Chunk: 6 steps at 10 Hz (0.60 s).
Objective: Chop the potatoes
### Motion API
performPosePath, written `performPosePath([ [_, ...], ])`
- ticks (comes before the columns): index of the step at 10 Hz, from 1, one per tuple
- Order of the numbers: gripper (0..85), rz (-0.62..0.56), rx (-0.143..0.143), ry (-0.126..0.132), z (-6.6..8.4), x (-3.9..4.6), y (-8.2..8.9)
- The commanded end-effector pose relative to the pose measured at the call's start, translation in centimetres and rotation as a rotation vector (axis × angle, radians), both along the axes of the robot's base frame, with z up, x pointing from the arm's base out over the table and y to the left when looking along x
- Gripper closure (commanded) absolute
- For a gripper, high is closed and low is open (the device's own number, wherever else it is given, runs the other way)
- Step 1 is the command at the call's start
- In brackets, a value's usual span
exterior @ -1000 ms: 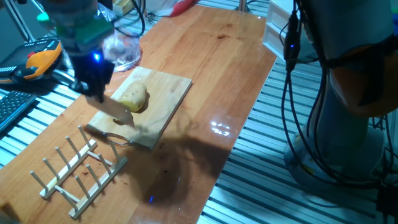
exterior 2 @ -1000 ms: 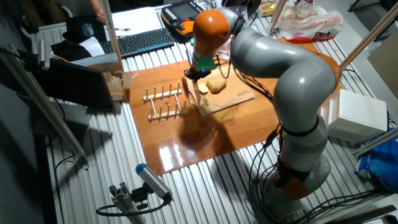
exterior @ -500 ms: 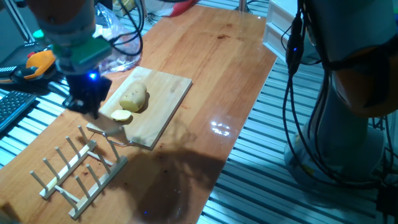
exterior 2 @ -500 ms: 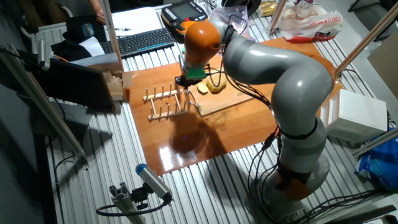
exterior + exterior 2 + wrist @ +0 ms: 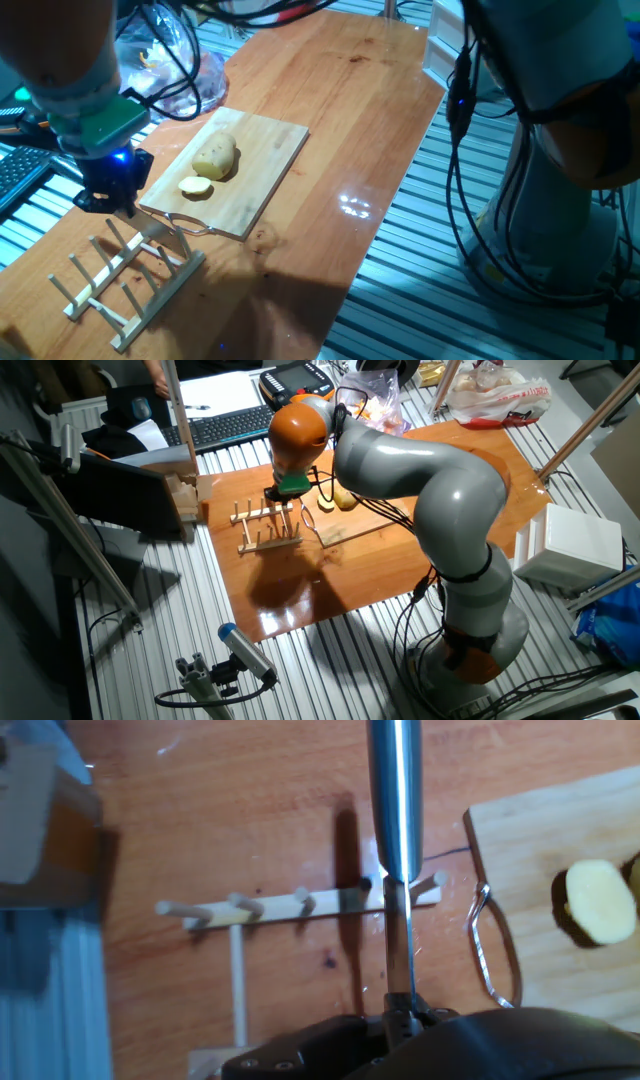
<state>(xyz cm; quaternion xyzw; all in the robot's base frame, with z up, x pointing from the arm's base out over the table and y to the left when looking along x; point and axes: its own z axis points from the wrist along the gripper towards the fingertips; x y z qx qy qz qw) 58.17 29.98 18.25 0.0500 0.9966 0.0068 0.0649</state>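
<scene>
A small tan potato (image 5: 216,156) lies on the wooden cutting board (image 5: 262,165), with a pale round slice (image 5: 196,187) beside it. My gripper (image 5: 108,192) is shut on a knife (image 5: 396,810) and stands left of the board, above the wooden dowel rack (image 5: 122,275). In the hand view the blade points away over the rack (image 5: 300,904), with the slice (image 5: 598,902) on the board (image 5: 530,840) at the right. In the other fixed view the gripper (image 5: 283,492) is left of the potato (image 5: 346,498) and the slice (image 5: 325,505).
A bent metal wire loop (image 5: 187,222) lies at the board's near corner, also in the hand view (image 5: 494,950). A clear plastic bag with reddish lumps (image 5: 165,60) sits behind the board. A keyboard (image 5: 225,425) and an orange pendant (image 5: 300,377) lie beyond the table.
My gripper has moved with the knife away from the potato, off the board and over the dowel rack. A cut slice now lies beside the potato.
</scene>
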Motion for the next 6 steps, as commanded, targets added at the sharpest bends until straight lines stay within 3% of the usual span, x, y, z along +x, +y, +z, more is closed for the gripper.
performPosePath([
  [1,85.0,0.011,0.004,0.006,0.2,0.08,-0.5],
  [2,85.0,0.016,0.014,0.012,0.4,0.20,-0.8],
  [4,85.0,0.016,0.008,0.009,-0.4,0.50,-0.5],
  [6,85.0,0.031,-0.012,0.007,-1.5,0.80,-0.4],
])
